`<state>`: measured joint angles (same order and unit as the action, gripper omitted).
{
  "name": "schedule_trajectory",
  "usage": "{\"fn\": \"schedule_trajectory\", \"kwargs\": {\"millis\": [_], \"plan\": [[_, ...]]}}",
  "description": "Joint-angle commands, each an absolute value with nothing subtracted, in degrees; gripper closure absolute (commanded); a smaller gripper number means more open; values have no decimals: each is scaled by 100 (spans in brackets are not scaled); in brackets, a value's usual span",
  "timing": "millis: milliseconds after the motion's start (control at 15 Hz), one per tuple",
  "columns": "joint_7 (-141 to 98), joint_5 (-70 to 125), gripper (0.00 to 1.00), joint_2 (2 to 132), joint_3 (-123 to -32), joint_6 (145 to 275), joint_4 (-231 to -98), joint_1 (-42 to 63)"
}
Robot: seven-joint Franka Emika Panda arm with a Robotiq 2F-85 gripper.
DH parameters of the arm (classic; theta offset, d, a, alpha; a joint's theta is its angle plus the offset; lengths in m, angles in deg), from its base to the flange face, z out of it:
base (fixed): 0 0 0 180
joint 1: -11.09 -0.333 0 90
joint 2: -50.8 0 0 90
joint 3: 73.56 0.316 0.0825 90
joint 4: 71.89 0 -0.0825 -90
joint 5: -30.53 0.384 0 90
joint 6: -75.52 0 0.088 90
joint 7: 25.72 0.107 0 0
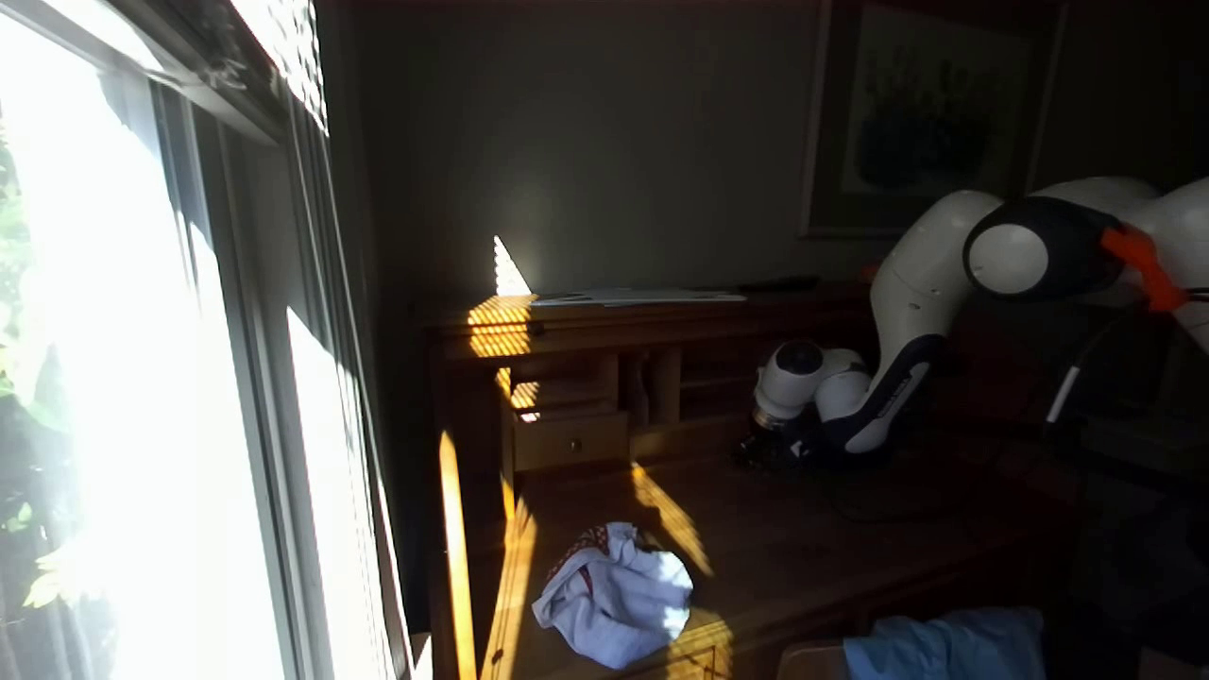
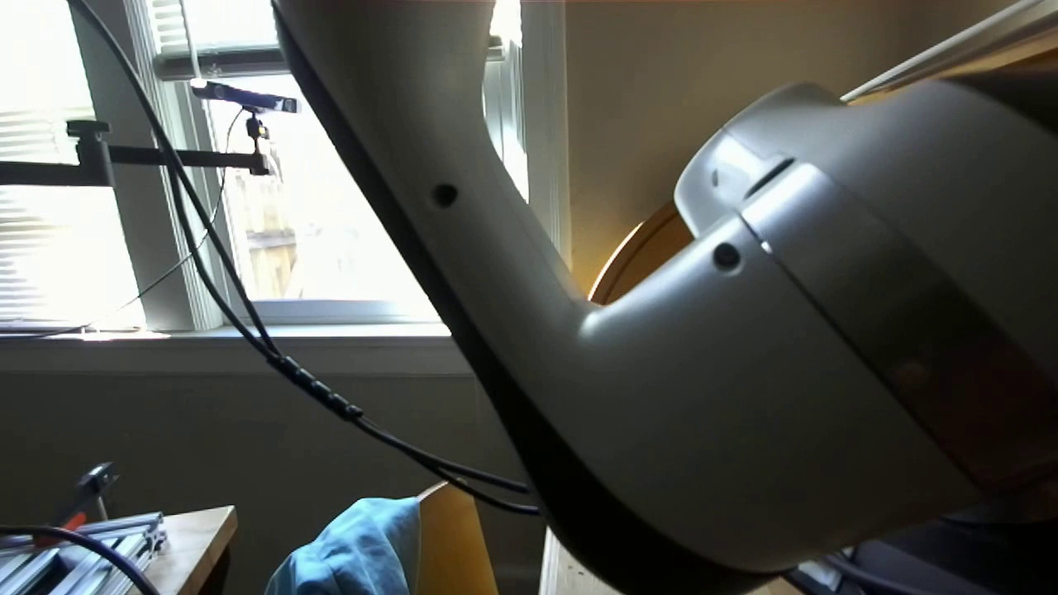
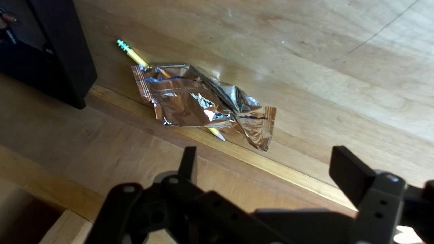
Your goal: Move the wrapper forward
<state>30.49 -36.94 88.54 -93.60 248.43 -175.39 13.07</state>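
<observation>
Standing with its fingers (image 3: 189, 164) spread wide apart, the Robotiq gripper (image 3: 266, 157) has the foil wrapper (image 3: 179, 101) at its ten o'clock in the wrist view. The foil wrapper lies on the wooden desktop (image 3: 305, 67), covering the middle of a yellow pencil (image 3: 137, 58).

In your wrist view, the crumpled coppery foil wrapper (image 3: 193, 98) hides the middle of the slim yellow pencil-like stick (image 3: 135, 57); the bottom edge crops your black gripper (image 3: 266, 166). In an exterior view, the right edge cuts off your jointed white arm (image 1: 926, 260), and darkness hides the gripper's fingers.
</observation>
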Motion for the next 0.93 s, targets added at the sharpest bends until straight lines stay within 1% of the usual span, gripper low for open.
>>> {"fn": "schedule_trajectory", "kwargs": {"millis": [0,267,867], "plan": [[3643,-4227,0,9365,-9841,25048,-16958,985],[3901,-4424,0,9646,-10145,25060,-16746,811],[3972,-4374,0,10025,-10354,25134,-16606,772]]}}
